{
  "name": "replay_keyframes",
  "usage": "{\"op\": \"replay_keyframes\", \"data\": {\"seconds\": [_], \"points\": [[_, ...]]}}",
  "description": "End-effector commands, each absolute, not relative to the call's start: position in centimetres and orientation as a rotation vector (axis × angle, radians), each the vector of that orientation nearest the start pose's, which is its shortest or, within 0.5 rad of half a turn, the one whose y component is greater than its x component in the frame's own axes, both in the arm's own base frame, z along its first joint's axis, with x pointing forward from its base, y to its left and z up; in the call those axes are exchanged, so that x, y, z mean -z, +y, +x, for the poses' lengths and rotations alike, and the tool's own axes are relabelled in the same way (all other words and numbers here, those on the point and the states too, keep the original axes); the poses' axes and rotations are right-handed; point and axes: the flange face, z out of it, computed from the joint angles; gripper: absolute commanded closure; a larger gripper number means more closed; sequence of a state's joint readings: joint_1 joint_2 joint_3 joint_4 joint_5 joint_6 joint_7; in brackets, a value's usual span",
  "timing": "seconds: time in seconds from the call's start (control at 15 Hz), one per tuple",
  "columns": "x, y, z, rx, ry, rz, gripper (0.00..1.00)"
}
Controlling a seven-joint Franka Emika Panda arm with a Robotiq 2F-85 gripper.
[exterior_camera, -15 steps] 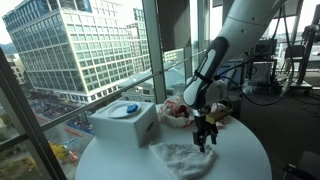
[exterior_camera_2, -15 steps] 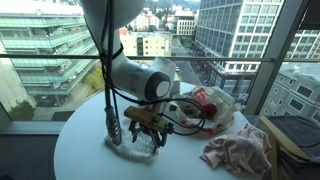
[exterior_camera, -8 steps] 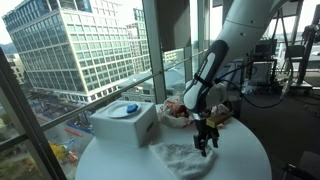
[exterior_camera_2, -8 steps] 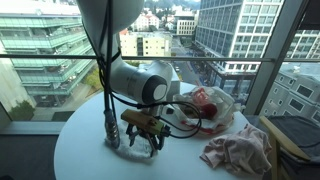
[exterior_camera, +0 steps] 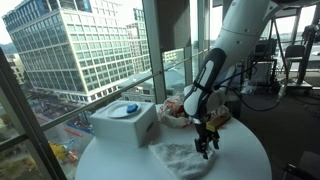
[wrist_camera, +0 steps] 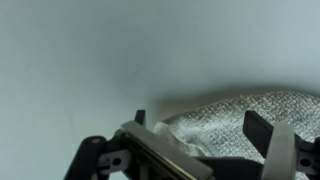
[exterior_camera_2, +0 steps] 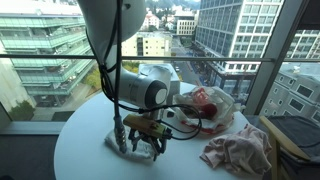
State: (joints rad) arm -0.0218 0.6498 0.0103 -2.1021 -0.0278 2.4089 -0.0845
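Observation:
A crumpled white cloth (exterior_camera: 183, 158) lies on the round white table (exterior_camera: 245, 160). My gripper (exterior_camera: 206, 146) hangs right over the cloth's edge, fingers pointing down. In an exterior view the gripper (exterior_camera_2: 143, 150) stands open just above the same white cloth (exterior_camera_2: 116, 142). In the wrist view the gripper (wrist_camera: 200, 125) is open, its two dark fingertips (wrist_camera: 263, 128) spread wide, and the textured white cloth (wrist_camera: 225, 115) lies between and below them. Nothing is gripped. Whether the fingertips touch the cloth cannot be told.
A white box (exterior_camera: 125, 124) with a blue object (exterior_camera: 130, 108) on top stands at the window side. A clear bag of red and white items (exterior_camera_2: 205, 108) lies behind the gripper. A pinkish cloth (exterior_camera_2: 236, 150) lies near the table edge. Windows surround the table.
The gripper has come down a little toward the white cloth and shifted slightly along it. Its jaws stay wide open. The cloth has not moved.

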Motion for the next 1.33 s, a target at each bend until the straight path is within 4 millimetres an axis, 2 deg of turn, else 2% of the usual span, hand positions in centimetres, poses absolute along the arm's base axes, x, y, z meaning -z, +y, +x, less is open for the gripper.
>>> {"op": "replay_keyframes", "data": {"seconds": [0.0,0.07,0.13,0.2,0.53,0.8,0.87,1.27], "points": [[-8.0,-0.1,53.8,-0.497,-0.170,-3.128,0.00],[-8.0,0.0,53.9,-0.492,-0.173,-3.130,0.00],[-8.0,0.1,54.0,-0.488,-0.177,-3.132,0.15],[-8.0,0.1,54.1,-0.488,-0.179,-3.135,0.25],[-7.6,-0.2,54.3,-0.500,-0.173,-3.146,0.65],[-8.6,-0.1,53.8,-0.535,-0.151,-3.173,0.95],[-8.9,0.0,53.6,-0.553,-0.146,-3.180,1.00],[-11.3,2.4,53.0,-0.716,-0.070,-3.112,0.99]]}}
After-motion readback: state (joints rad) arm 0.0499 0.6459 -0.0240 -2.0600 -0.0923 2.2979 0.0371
